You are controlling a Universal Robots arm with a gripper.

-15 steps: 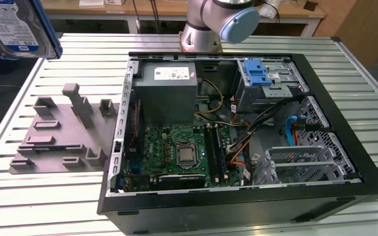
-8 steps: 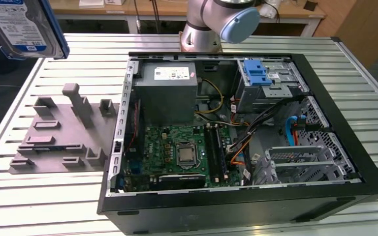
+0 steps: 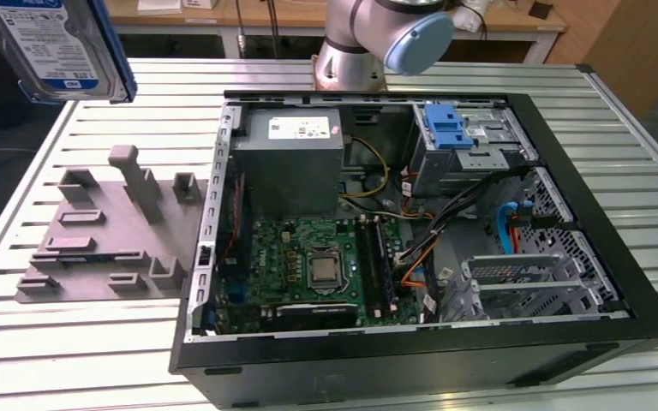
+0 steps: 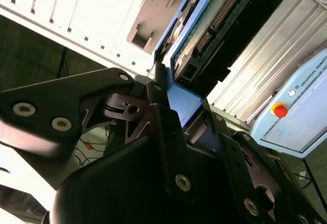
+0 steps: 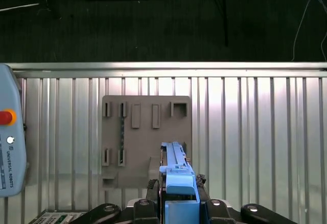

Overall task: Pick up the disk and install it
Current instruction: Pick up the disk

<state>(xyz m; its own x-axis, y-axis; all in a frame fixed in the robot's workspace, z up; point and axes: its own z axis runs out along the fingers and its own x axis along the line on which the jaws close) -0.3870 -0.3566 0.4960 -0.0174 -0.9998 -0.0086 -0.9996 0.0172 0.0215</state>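
Note:
The disk point(image 3: 61, 43), silver with a blue-and-white label and a blue carrier frame, hangs high at the exterior view's top left, above the slatted table. My gripper point(image 5: 179, 191) is shut on the disk's blue frame point(image 5: 176, 165), which stands edge-on between the black fingers in the first wrist view. In the second wrist view the gripper point(image 4: 176, 109) clamps the frame, and the disk's green circuit board point(image 4: 204, 25) faces the camera. The open computer case point(image 3: 421, 368) lies to the exterior view's right, its metal drive cage point(image 3: 478, 150) with a blue latch point(image 3: 448, 128) at the far right corner.
A grey fixture plate point(image 3: 100, 231) with upright holders lies on the table left of the case, directly below the disk in the first wrist view point(image 5: 145, 132). The arm's base point(image 3: 358, 51) stands behind the case. A teach pendant point(image 5: 10, 147) rests on the table.

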